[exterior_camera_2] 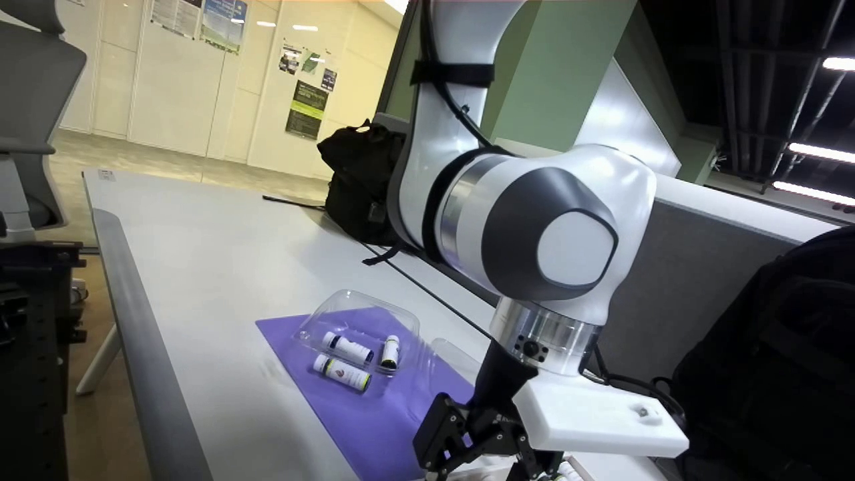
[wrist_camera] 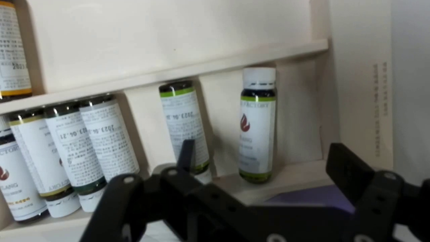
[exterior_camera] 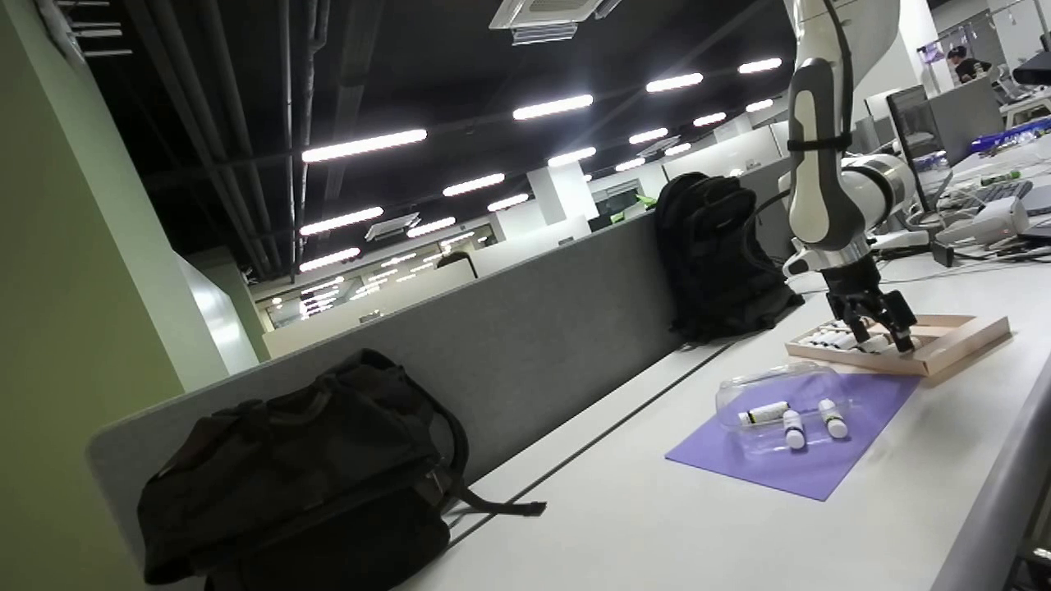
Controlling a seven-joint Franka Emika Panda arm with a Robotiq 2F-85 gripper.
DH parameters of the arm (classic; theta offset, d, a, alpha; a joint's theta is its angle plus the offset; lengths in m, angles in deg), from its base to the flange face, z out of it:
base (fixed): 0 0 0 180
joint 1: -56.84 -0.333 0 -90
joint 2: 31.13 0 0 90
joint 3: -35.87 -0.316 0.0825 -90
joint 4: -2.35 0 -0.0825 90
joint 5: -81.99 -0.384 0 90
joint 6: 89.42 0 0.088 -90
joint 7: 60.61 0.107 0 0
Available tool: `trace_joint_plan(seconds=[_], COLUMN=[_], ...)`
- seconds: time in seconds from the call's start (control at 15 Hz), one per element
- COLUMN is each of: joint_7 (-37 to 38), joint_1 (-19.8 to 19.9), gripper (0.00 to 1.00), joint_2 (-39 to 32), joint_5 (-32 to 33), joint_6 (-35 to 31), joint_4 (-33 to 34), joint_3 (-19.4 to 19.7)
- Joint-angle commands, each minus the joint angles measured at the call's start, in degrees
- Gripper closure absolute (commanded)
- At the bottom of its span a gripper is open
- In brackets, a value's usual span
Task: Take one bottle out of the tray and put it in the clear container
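Hovering over tray (exterior_camera: pixel 969 346), gripper (wrist_camera: pixel 262 156) spread wide

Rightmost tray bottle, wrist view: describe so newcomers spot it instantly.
The pale tray fills most of the wrist view, crossed by a long divider. Below that, the bottle, its label edged in green, is last on the right. Unlike its neighbour, it has its white cap toward the divider and a red logo showing.

An open-plan office, by its desk partition (exterior_camera: pixel 558 336), monitor (exterior_camera: pixel 915 138), keyboard (exterior_camera: pixel 1002 195), grey chair (exterior_camera_2: pixel 35 93) and ceiling strip lights (exterior_camera: pixel 364 146).
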Motion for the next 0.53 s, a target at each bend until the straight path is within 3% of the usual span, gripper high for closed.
trace_joint_plan(seconds=[0.0,0.47], joint_7=[0.2,1.4], joint_1=[-0.3,-2.2], gripper=[0.0,0.0], joint_2=[0.7,0.0], joint_5=[-2.1,-0.6], joint_6=[-0.2,-1.3], joint_4=[0.0,0.1], joint_3=[-0.5,2.9])
